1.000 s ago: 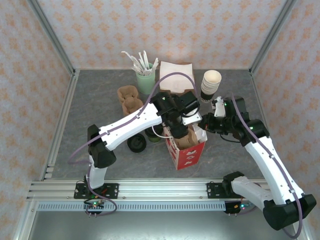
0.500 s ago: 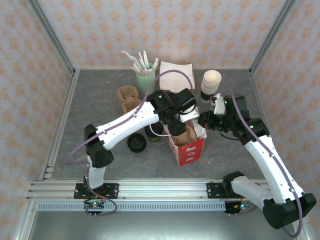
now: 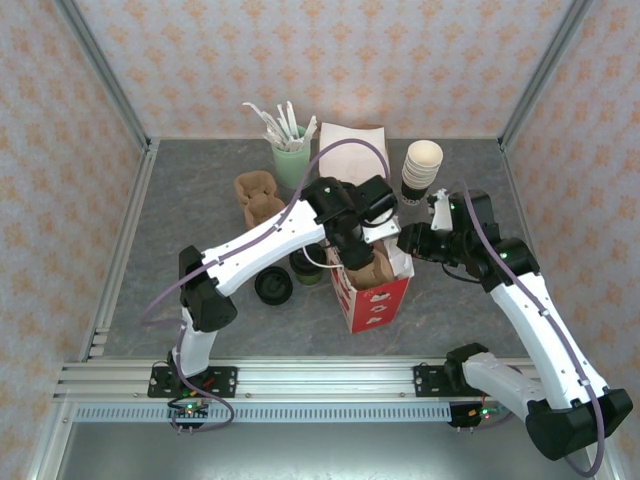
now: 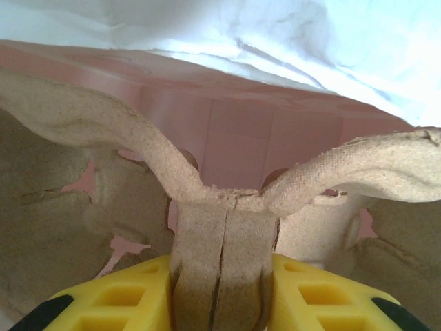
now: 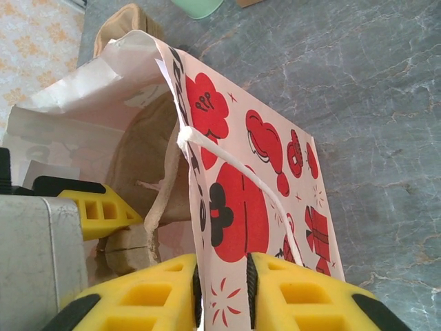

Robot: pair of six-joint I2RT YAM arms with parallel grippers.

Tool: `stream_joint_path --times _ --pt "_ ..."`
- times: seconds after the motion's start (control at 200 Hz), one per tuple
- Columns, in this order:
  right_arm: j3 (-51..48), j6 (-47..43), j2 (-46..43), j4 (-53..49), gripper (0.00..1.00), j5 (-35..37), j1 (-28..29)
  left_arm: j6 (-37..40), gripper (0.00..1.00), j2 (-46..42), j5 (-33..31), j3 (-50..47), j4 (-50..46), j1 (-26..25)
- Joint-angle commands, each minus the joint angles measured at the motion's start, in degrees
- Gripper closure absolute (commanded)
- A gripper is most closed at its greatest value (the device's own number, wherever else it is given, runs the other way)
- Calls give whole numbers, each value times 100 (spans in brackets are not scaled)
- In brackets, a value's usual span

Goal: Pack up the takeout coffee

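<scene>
Bag (image 3: 378,300) righted; left pincer (image 4: 220,296) clamped on carrier (image 4: 103,124) handle; right pincer (image 5: 222,289) loosened, astride bag wall; takeout coffee (image 3: 303,270) half-hidden.

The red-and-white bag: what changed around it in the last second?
The bag shifted slightly left, with the left gripper clamped on the cardboard carrier inside it. The right gripper loosened on the bag's wall. The coffee cup, loose lid and cup stack stayed put.

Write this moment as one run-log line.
left fingers: grip pulp carrier in bag | right fingers: astride bag wall | coffee: on table
</scene>
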Motion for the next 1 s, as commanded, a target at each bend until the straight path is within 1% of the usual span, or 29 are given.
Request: stream_joint_path --times 0.0,0.16,0.375,0.535,0.566,0.651,0.761,0.891,0.991 --pt "231 -46 -199 392 74 -596 96 -21 65 478 -204 148 -153 -22" --pt "257 -52 -285 400 71 -833 94 69 65 688 -219 336 -290 -40" --pt "350 -73 -350 408 63 -1217 96 68 65 881 -238 458 -373 -28" --pt "282 -30 -402 401 63 -1231 94 17 65 882 -157 472 -307 -22" --pt "264 -37 -411 393 64 -1221 96 8 65 876 -139 470 -279 -23" --pt "261 -71 -420 345 75 -1189 96 15 65 853 -101 475 -224 -3" --pt "429 -207 -447 46 90 -787 92 55 65 828 -88 451 -251 50" --pt "697 -384 -447 -295 98 -420 92 93 66 762 -99 349 -255 125" --pt "819 -443 -442 -426 100 -267 96 121 66 723 -123 265 -222 140"
